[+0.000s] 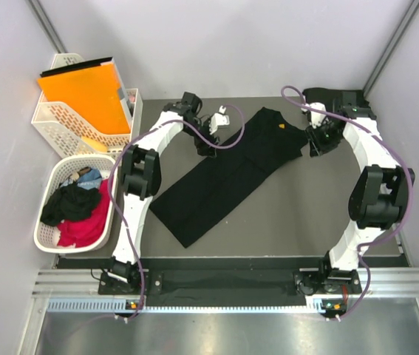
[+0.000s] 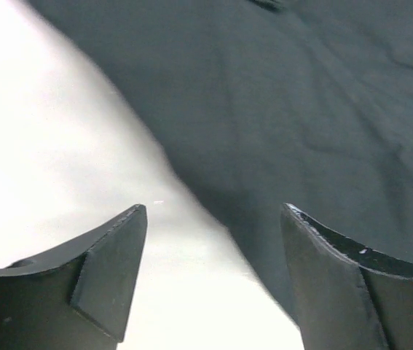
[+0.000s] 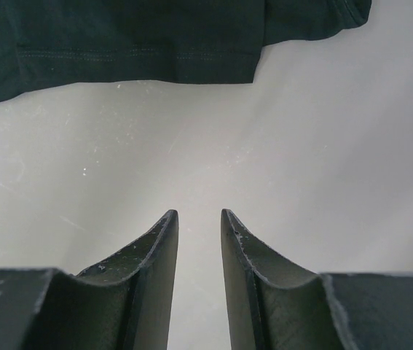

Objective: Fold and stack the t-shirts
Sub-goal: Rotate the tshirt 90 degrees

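The black t-shirt [image 1: 227, 174] lies flat as a long diagonal strip on the table [image 1: 298, 214], its near end left of centre and its far end at the right. The left gripper [image 2: 213, 211], jaws wide and empty, hangs over its long left edge. The right gripper [image 3: 199, 213], jaws narrow and empty, is over bare table just beside the hem.

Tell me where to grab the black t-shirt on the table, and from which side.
The black t-shirt lies flat in a long diagonal strip, so only edges offer purchase. Probably pinch its far end: left gripper from the left edge, right gripper at the stitched hem, coming in low along the table.
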Controlling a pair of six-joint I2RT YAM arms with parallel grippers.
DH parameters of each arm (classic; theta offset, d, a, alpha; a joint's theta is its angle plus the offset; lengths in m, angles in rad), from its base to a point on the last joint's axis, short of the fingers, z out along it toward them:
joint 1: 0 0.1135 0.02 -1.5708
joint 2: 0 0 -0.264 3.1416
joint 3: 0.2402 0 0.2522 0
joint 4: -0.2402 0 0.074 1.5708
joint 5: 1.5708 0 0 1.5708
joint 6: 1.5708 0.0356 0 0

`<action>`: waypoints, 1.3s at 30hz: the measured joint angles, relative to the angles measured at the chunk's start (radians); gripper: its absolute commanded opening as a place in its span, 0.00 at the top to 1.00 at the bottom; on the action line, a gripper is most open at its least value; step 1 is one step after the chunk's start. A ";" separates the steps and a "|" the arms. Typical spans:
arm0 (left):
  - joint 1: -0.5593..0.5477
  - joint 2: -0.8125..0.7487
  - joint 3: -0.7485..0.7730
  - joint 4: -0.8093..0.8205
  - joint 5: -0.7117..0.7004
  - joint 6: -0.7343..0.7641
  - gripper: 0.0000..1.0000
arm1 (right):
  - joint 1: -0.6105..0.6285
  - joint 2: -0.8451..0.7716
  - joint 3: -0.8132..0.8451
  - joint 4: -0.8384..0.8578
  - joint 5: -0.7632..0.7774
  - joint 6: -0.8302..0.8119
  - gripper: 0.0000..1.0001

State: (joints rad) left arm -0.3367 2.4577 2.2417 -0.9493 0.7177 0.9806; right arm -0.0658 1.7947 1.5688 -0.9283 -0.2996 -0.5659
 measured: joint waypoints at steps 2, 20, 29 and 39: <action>0.009 0.000 0.000 0.038 0.002 -0.018 0.19 | -0.001 0.000 0.000 0.000 -0.002 0.000 0.69; 0.048 0.087 0.042 0.164 0.117 -0.237 0.16 | -0.001 0.000 0.006 -0.008 -0.021 0.000 0.69; 0.045 0.088 0.041 0.146 0.166 -0.320 0.17 | -0.001 0.002 0.024 -0.012 -0.024 0.000 0.69; 0.045 0.121 0.052 0.147 0.164 -0.419 0.18 | -0.001 0.002 0.025 -0.019 -0.033 0.000 0.69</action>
State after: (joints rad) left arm -0.2916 2.5790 2.2936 -0.8024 0.8818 0.5617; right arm -0.0666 1.7962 1.5936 -0.9474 -0.3328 -0.5655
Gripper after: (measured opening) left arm 0.836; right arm 0.309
